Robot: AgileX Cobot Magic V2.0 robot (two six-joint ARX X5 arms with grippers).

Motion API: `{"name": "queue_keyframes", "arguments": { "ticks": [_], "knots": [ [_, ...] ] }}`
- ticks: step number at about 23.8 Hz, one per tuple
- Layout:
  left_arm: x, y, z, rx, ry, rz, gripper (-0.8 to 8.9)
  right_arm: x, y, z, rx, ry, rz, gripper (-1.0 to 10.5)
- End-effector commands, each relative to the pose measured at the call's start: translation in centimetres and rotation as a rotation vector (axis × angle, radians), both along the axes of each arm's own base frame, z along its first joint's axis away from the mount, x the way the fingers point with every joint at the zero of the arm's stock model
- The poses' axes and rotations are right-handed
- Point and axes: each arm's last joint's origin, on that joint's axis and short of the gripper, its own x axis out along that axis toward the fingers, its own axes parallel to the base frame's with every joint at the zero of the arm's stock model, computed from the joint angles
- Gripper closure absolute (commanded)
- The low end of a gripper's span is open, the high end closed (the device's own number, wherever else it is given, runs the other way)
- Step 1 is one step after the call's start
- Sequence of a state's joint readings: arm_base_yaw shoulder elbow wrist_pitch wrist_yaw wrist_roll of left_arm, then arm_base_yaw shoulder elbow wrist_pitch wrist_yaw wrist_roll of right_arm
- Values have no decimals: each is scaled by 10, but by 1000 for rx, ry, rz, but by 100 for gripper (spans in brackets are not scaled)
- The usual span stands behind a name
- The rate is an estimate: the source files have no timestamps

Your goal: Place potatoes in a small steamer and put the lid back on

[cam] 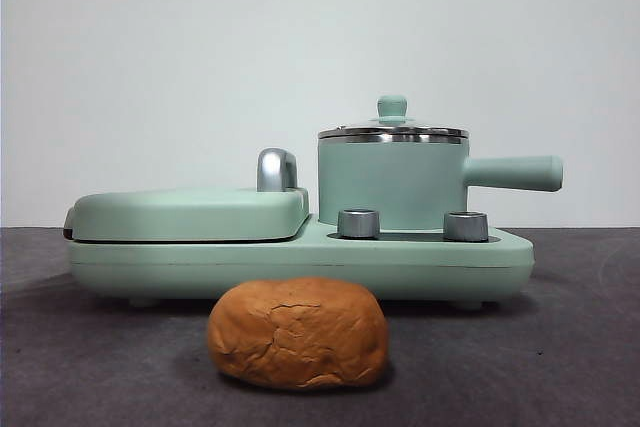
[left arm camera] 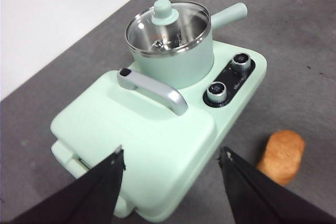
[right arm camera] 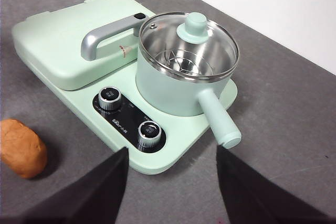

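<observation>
Sitting lidded, steamer (cam: 390, 182), potato (cam: 298, 334) outside

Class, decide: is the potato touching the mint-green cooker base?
Apart. The right wrist view shows bare grey table between the potato and the cooker base.

Even, soft light; sharp pictures

Left gripper (left arm camera: 171, 161) raised, jaws partly open, holding nothing. Right gripper (right arm camera: 171, 161) also raised, jaws about half open, nothing between them. Neither arm shows in the front view.
</observation>
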State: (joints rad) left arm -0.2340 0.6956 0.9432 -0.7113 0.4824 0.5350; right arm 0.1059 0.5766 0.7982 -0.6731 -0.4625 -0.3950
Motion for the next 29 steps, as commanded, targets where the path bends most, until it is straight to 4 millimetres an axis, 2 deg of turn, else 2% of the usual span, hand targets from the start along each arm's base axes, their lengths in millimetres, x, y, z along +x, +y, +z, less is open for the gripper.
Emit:
{"name": "queue_keyframes", "arguments": {
  "ticks": [1, 6, 13, 22, 29],
  "knots": [
    [9, -3, 7, -38, -17, 1, 519, 0, 0, 6, 16, -6, -29, 682],
    [38, -14, 9, -129, -14, 38, 503, 0, -1, 6, 26, 5, -58, 682],
    [82, -44, -1, -187, -10, 37, 506, 0, -1, 6, 40, 14, -68, 682],
    [119, -83, -21, -220, -2, 6, 507, 1, -1, 6, 61, 20, -83, 682],
    [146, -112, -28, -222, 38, -18, 507, 1, -1, 6, 64, 21, -84, 682]
  ]
}}
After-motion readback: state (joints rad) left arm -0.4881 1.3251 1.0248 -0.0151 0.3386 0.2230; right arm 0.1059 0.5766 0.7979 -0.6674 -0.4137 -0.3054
